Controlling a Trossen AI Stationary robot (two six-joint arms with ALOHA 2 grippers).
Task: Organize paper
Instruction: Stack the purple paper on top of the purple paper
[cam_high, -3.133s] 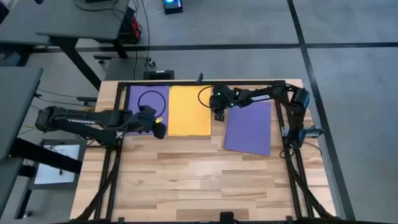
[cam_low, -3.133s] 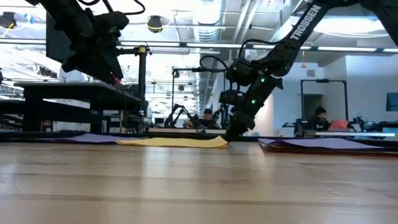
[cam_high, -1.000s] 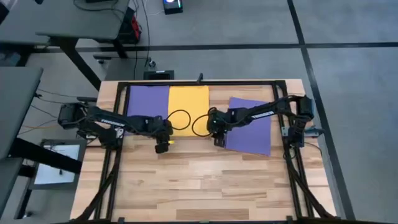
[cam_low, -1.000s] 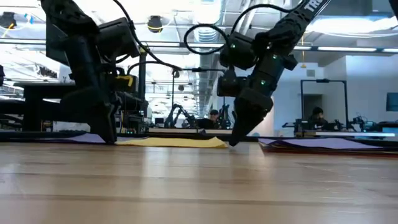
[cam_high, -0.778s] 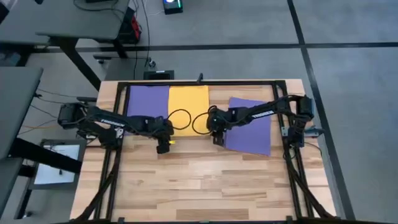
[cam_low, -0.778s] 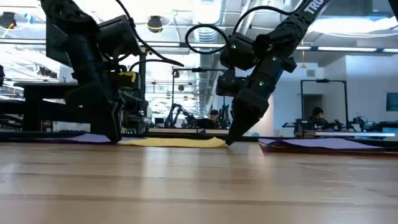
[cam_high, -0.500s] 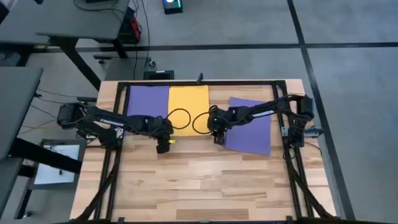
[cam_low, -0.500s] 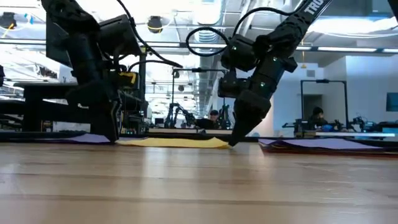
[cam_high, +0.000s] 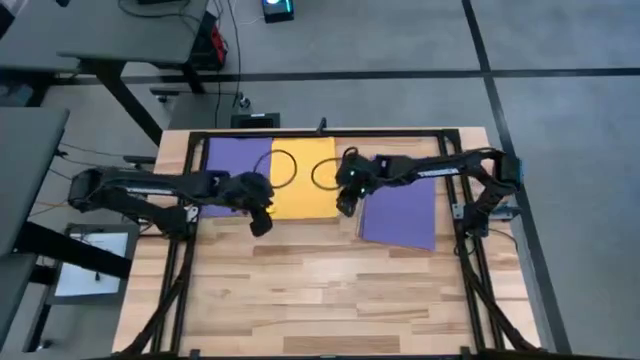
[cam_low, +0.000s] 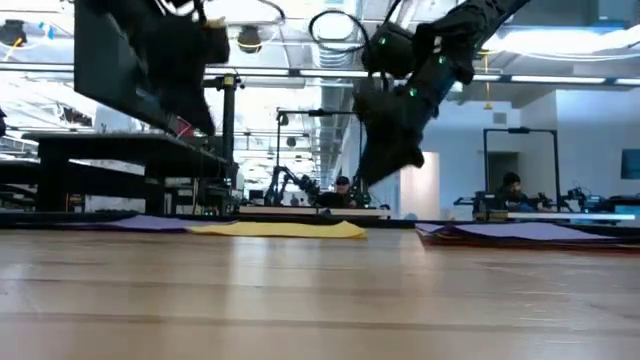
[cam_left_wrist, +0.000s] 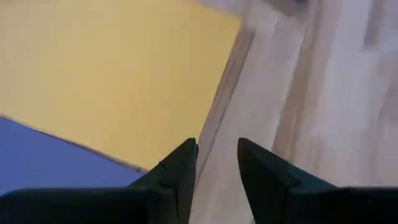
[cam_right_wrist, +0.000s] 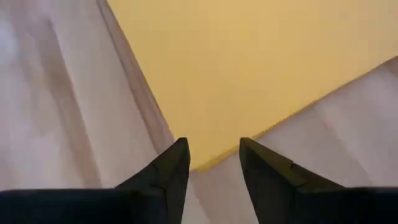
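A yellow sheet (cam_high: 305, 180) lies flat on the table's far side, between a purple sheet (cam_high: 235, 165) on its left and a skewed purple sheet (cam_high: 400, 210) on its right. My left gripper (cam_high: 260, 222) hovers open over the yellow sheet's near left corner (cam_left_wrist: 146, 163). My right gripper (cam_high: 345, 205) hovers open over its near right corner (cam_right_wrist: 202, 163). In the low view both grippers, the left (cam_low: 195, 120) and the right (cam_low: 385, 165), hang well above the paper with nothing between their fingers.
A black frame (cam_high: 320, 133) runs round the table. Cable loops (cam_high: 280, 165) hang over the yellow sheet. Bare wood (cam_high: 320, 290) fills the table's near half. A white printed sheet (cam_high: 95, 260) lies off the table at the left.
Both grippers have risen from the table at the yellow sheet's near corners and drawn a little toward the far edge. The yellow sheet stays flat where it was.
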